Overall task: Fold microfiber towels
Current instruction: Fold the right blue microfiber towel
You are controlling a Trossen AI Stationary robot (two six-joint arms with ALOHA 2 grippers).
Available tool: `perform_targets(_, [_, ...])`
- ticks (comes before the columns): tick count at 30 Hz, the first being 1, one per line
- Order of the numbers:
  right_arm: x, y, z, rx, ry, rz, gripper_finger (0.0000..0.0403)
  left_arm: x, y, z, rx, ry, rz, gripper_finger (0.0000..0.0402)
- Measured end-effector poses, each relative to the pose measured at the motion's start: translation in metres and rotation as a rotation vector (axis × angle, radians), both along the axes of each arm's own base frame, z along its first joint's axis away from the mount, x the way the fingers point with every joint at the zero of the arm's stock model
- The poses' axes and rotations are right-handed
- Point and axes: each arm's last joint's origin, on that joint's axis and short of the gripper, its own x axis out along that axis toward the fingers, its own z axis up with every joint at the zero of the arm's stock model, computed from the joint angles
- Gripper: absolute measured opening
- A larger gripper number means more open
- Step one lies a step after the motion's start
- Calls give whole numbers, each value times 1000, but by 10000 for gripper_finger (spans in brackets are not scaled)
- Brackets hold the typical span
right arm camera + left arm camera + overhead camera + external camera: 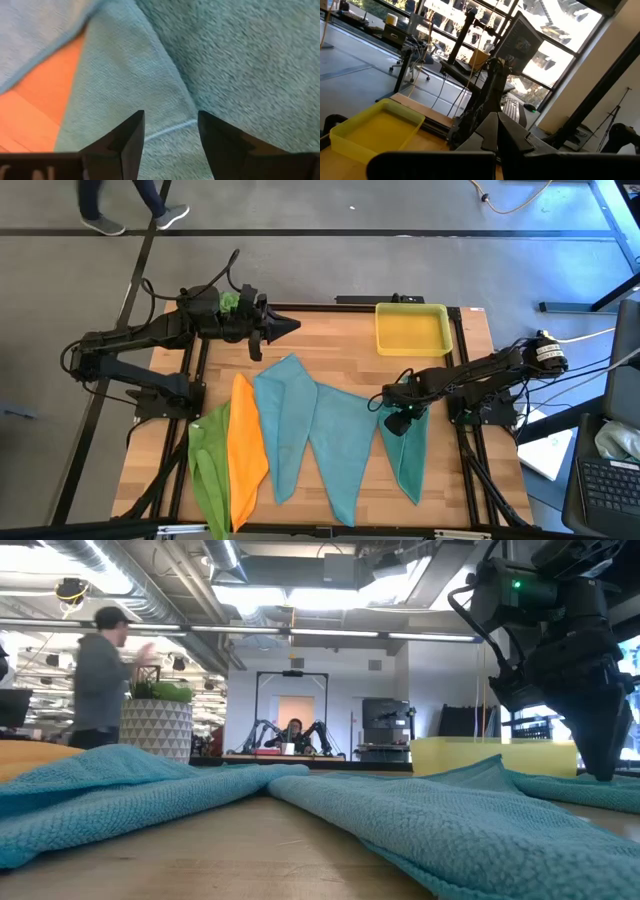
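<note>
A: What did you have across the table (330, 330)?

B: Five towels fanned over the frame's lower middle: green (208, 470), orange (246, 450), three teal (285, 420). The yellow tray (411, 328) sat upper right.

A: Your grippers?

B: Right gripper (397, 423), fingers apart, hung over the rightmost teal towel (408, 460). Left gripper (290, 326), fingers together, waited upper centre.
</note>
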Motion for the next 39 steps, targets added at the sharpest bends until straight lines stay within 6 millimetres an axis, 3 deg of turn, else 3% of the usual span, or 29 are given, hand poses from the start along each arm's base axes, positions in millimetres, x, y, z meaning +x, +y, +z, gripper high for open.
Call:
perform_targets(13, [0,1,-6,21,-48,21,186,0,0,0,-1,0,13,0])
perform_targets(39, [-8,0,-8,37,17,36,186,0,0,-1,-4,7,16,0])
